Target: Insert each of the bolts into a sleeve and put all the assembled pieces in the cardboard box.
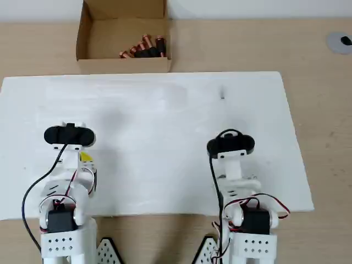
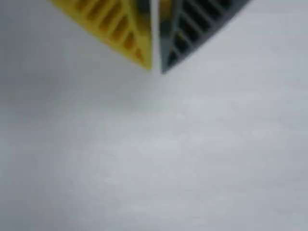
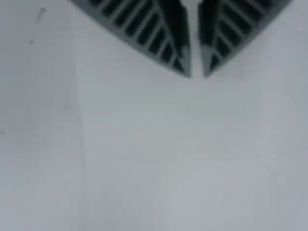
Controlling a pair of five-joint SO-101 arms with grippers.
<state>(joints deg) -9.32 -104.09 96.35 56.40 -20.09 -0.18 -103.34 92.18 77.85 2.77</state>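
Low over sheet (image 1: 165, 126): left arm (image 1: 69, 165), right arm (image 1: 234, 165)

I am working at an office-type desk: light wooden tabletop (image 1: 319, 82), grey round cable grommet (image 1: 338, 42) far beyond the right gripper (image 3: 195, 74), white sheet (image 1: 165, 148) beneath it.

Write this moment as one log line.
pieces: in cardboard box | left end effector: shut, empty | right end effector: shut, empty | both over white sheet
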